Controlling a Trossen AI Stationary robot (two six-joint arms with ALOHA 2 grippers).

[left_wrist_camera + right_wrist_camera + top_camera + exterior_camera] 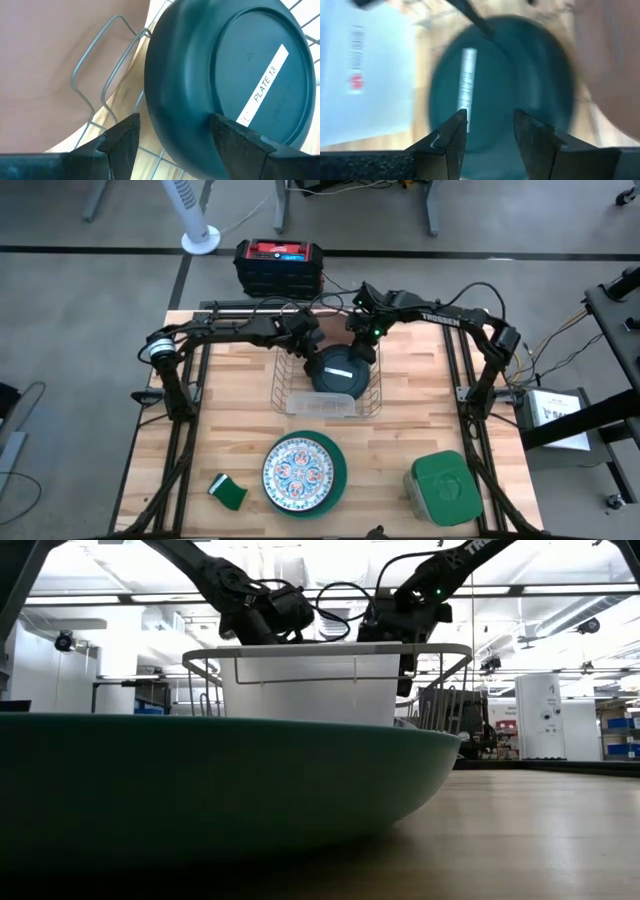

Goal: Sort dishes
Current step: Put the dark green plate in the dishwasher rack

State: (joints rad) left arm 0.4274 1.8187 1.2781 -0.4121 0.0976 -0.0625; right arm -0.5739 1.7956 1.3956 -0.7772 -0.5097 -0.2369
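The dark teal plate (338, 370) leans in the wire rack (285, 385) with its labelled underside (260, 85) turned up. My left gripper (306, 340) is open at the plate's far-left rim (165, 135); one finger stands outside the rim and one over the underside. My right gripper (363, 346) is part open over the plate's far-right part, both fingers in front of its underside. The white ornamented plate (297, 472) lies on the bright teal-green plate (338, 470) near the table's near edge. A salmon-pink surface (45, 55), perhaps the pink plate, shows beside the rack wires. My left gripper stands open astride the dark plate's rim (165, 135), with one finger (235, 140) in front of the underside. I cannot tell whether either finger touches the plate. My right gripper's view is blurred, and I cannot tell whether it touches the plate either.
A green sponge (228, 491) lies near the left front. A square green-lidded container (443, 486) sits at the right front. The rack's white tray wall (305, 685) faces the near side. A dark box with a red top (279, 265) stands behind the table. Bare wood shows on both sides.
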